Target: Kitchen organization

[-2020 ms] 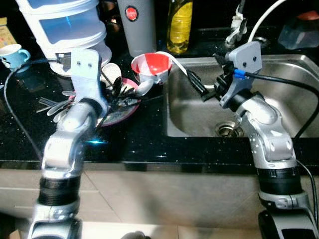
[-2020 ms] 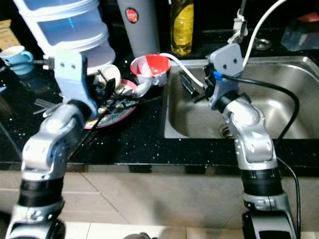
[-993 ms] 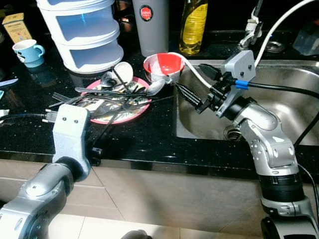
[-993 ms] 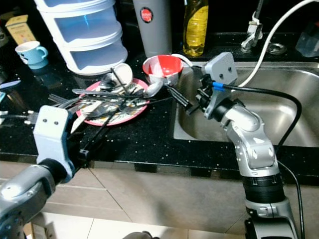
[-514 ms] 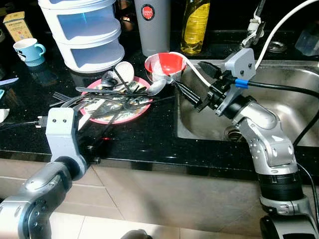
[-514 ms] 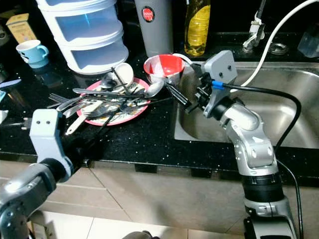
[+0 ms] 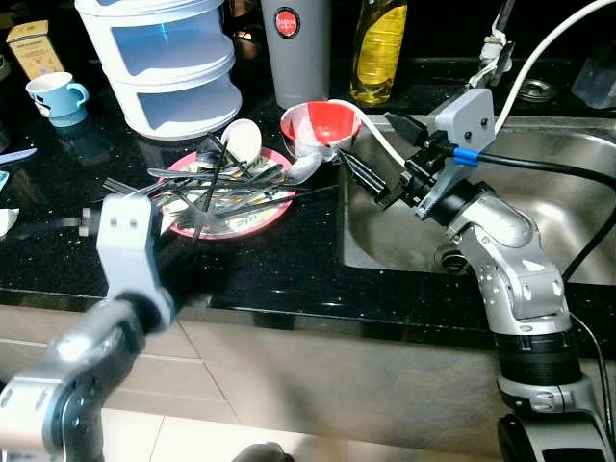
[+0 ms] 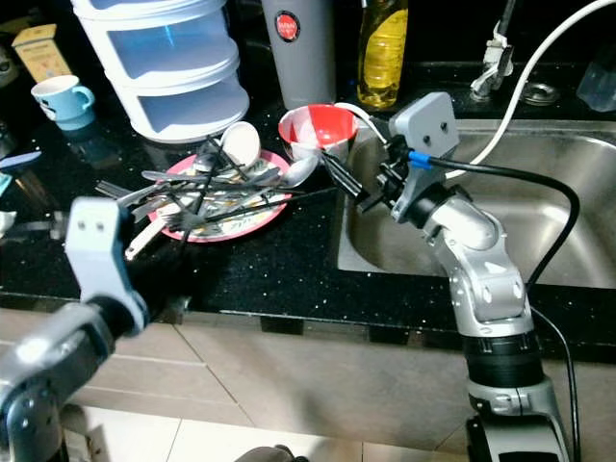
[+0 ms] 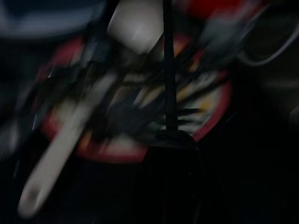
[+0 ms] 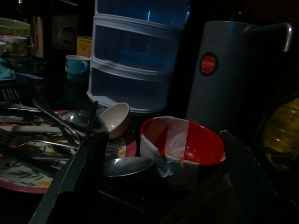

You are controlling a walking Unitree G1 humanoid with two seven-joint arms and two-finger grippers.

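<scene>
A pink plate [image 7: 252,217] heaped with several spoons, forks and a white ladle [image 7: 241,141] lies on the black counter. My left gripper [image 7: 188,255] is just in front of the plate, near the counter's front edge. It is shut on a thin black utensil [image 9: 168,70], which sticks up over the plate. A red bowl [image 7: 320,123] patched with tape stands at the sink's left corner. My right gripper [image 7: 368,144] hovers over the sink's left rim beside the bowl, open with nothing between its fingers [image 10: 77,177].
Stacked white containers [image 7: 164,58], a grey jug [image 7: 296,48] and a yellow bottle [image 7: 375,43] line the back of the counter. At the far left is a blue cup [image 7: 53,96]. The steel sink [image 7: 558,207] lies to the right, with a white hose [image 7: 549,38] over it.
My left arm drew back from the plate to the counter edge and came lower, and the black utensil now stands more upright. The right gripper has barely moved.
</scene>
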